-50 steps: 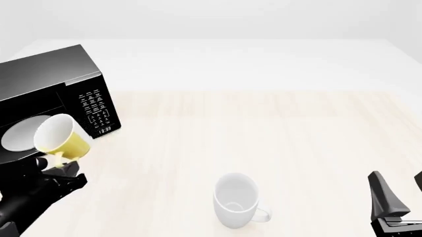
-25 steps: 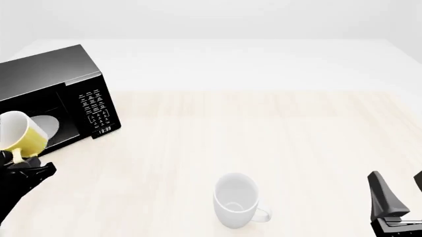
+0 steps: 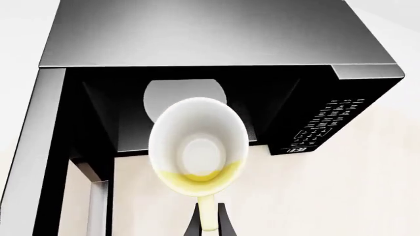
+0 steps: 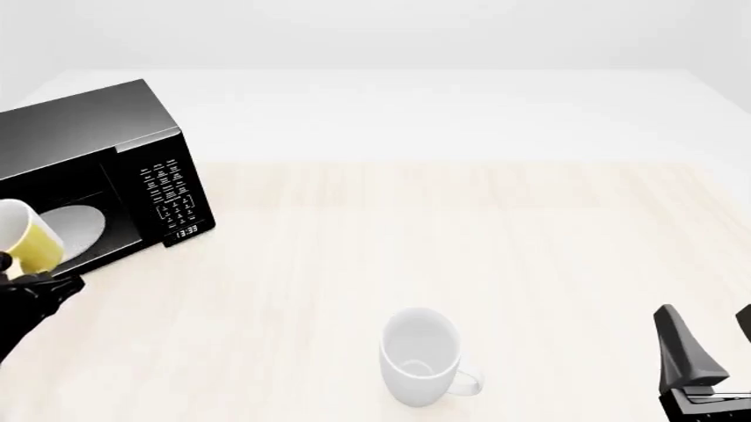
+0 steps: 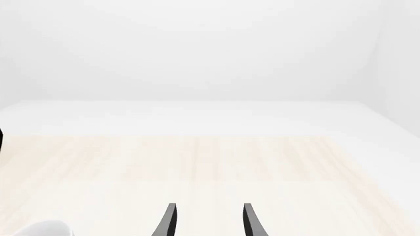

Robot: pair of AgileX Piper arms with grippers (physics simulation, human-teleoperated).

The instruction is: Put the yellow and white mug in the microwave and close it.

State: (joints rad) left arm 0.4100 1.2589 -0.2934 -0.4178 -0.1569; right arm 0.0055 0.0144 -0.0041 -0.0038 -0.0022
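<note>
The yellow and white mug (image 4: 24,237) hangs at the far left of the front view, just in front of the black microwave (image 4: 105,149). My left gripper (image 3: 208,223) is shut on its yellow handle. In the left wrist view the mug (image 3: 198,147) shows its white inside, mouth toward the camera, before the microwave (image 3: 217,34) cavity. The round white turntable plate (image 3: 185,91) shows behind it. The microwave door (image 3: 39,157) stands open at one side. My right gripper (image 5: 207,221) stays low at the near right, open with nothing between its fingers.
An all-white mug (image 4: 420,356) stands upright on the pale wood table (image 4: 493,237) near the front centre. The microwave's button panel and clock display (image 4: 176,198) face the table. A sliver of the white mug (image 5: 39,228) shows in the right wrist view.
My left gripper has carried the yellow and white mug leftward and slightly back toward the microwave opening. The right arm and the all-white mug have not moved.
</note>
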